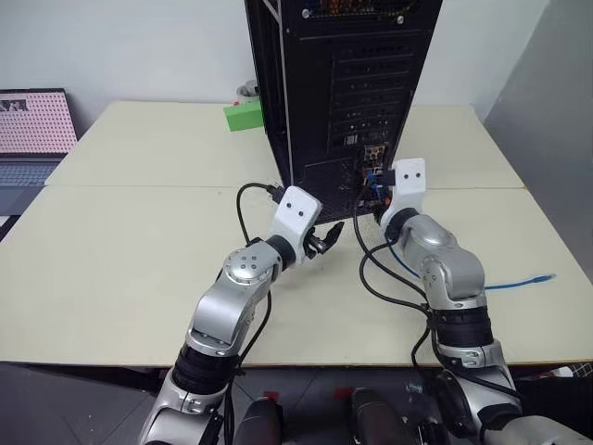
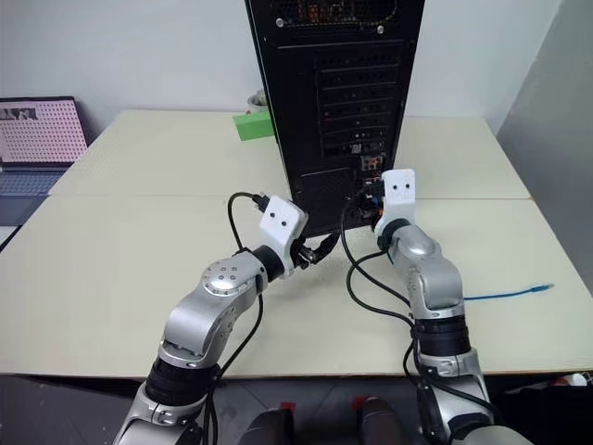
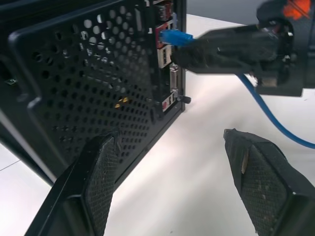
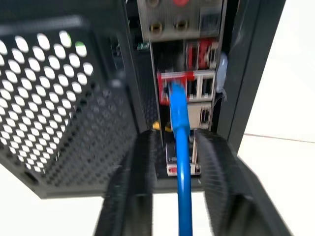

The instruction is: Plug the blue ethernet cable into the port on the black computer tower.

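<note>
Black fingers of your right gripper (image 4: 174, 162) stand a little apart, one on each side of the blue ethernet cable (image 4: 180, 147), not pressing it. You see the cable's plug sitting in the port (image 4: 172, 88) low on the rear panel of the black computer tower (image 1: 371, 93). From there the cable runs back across the cream table (image 1: 120, 278) to its free end at the right. Your left gripper (image 1: 326, 236) hangs open and empty, near the tower's lower left corner.
</note>
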### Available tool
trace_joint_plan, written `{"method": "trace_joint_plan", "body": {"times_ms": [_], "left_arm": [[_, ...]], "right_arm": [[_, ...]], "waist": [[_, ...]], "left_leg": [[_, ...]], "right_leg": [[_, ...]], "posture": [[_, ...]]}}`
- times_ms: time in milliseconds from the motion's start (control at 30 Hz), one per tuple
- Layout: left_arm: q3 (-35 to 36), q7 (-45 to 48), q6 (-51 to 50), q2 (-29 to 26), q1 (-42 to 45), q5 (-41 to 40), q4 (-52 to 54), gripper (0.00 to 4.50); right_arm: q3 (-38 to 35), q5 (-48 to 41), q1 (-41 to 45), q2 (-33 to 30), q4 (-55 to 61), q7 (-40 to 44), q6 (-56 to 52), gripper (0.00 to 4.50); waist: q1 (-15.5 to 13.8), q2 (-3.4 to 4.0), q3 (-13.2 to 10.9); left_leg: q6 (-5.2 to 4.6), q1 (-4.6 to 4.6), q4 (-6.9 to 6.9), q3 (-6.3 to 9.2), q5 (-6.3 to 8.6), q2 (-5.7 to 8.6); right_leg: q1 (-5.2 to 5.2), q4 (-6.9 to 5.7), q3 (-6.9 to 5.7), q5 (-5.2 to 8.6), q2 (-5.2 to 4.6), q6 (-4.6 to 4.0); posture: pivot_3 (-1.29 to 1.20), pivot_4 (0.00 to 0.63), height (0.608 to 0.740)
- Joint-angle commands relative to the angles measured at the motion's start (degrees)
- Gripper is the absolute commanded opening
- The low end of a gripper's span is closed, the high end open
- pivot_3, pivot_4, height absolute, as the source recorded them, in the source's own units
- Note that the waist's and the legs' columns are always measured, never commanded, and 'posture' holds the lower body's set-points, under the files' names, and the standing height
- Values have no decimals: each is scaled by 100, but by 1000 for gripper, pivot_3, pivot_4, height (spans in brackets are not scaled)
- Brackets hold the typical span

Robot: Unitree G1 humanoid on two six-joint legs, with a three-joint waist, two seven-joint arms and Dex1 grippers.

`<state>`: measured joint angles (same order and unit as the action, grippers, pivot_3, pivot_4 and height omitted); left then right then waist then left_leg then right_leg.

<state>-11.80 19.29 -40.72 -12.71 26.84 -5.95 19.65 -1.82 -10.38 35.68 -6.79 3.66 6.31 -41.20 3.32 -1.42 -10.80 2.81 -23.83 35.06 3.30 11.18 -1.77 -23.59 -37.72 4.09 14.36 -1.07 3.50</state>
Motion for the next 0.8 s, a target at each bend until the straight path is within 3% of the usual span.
{"method": "trace_joint_plan", "body": {"times_ms": [33,333,567,800], "left_arm": [[99,-19,337,-49,-40,69,48,3558],[664,150,397,-366,-156,-144,31,3558],[939,917,428,-1187,-331,-438,93,3558],[1150,1517,536,-1645,-434,-818,105,3558]], "right_arm": [[-5,-153,-170,-285,755,327,-154,2334],[-647,-1279,-958,-1265,2150,1638,-381,4403],[-1468,-2099,-1685,-2313,2401,2780,-177,4490],[-1910,-2360,-1976,-2809,2158,3155,96,4490]], "waist": [[-8,0,0],[-6,0,0],[-17,-1,-1],[-13,-3,-2]], "left_leg": [[0,-1,-1,-1,0,0],[0,1,-2,2,0,1],[0,1,-2,0,0,1],[0,4,0,-1,0,1]], "right_leg": [[0,1,0,0,-1,0],[0,2,-2,0,0,1],[3,7,-1,1,-1,1],[3,6,-1,2,-1,0]], "posture": [[0,150,740],[0,150,740],[0,150,740],[0,150,740]]}}
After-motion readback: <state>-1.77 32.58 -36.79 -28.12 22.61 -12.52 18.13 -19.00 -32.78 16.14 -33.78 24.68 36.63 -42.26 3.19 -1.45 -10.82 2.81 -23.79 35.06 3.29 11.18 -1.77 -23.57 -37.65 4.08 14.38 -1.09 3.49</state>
